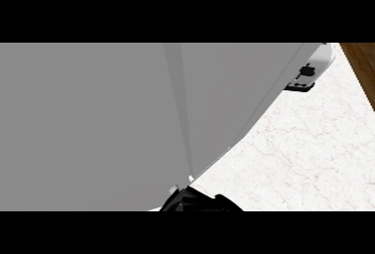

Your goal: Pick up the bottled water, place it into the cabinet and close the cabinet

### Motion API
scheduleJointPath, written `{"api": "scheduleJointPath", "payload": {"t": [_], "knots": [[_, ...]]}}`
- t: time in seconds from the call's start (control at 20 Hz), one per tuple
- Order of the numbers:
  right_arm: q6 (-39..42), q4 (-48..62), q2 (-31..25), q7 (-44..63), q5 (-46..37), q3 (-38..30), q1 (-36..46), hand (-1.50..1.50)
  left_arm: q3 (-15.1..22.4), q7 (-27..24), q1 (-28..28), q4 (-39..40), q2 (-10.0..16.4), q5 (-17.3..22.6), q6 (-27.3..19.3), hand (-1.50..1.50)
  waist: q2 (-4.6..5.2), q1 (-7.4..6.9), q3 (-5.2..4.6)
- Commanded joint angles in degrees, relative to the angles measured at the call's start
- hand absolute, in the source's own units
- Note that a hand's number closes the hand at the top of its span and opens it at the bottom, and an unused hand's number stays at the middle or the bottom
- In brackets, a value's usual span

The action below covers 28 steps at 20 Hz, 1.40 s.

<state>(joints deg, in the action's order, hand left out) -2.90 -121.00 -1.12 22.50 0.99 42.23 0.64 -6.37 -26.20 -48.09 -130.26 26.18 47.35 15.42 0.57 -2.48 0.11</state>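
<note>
A broad grey surface (95,124) with a lengthwise seam fills the left and middle of the head view, very close to the camera. Its right edge curves down to the lower edge. Below it shows a black part of a hand (196,202), seemingly my right hand, and its fingers are hidden. A white piece with a black fitting (307,72) shows at the grey surface's upper right end. No bottled water and no cabinet opening can be seen, and the grey surface hides whatever lies behind it. My left hand does not show.
White marbled counter top (307,154) shows at the right. A brown wooden strip (362,64) runs along the counter's upper right corner.
</note>
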Motion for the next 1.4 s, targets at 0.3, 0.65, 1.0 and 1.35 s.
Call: {"api": "scheduleJointPath", "payload": {"t": [0.3,0.65,1.0,1.35], "knots": [[-5.98,15.13,1.11,1.15,17.92,-12.65,25.77,1.5,-9.35,2.38,-3.04,1.56,-0.24,9.07,7.0,-1.5,-0.41,0.84,-0.12],[3.26,27.31,0.96,-2.91,25.17,-26.23,31.76,1.5,-14.74,4.02,-8.45,-0.38,-1.94,11.54,13.05,-1.5,-0.46,0.84,-0.07],[10.27,40.26,-1.67,-2.62,28.05,-33.7,41.95,1.5,-17.32,5.98,-8.03,0.14,-5.71,13.14,15.71,-1.5,-0.48,0.96,-0.1],[15.95,48.95,-2.48,-4.91,28.72,-36.58,47.45,1.5,-20.75,8.33,-7.39,2.26,-5.69,15.29,18.46,-1.5,-0.39,0.59,-0.11]]}}
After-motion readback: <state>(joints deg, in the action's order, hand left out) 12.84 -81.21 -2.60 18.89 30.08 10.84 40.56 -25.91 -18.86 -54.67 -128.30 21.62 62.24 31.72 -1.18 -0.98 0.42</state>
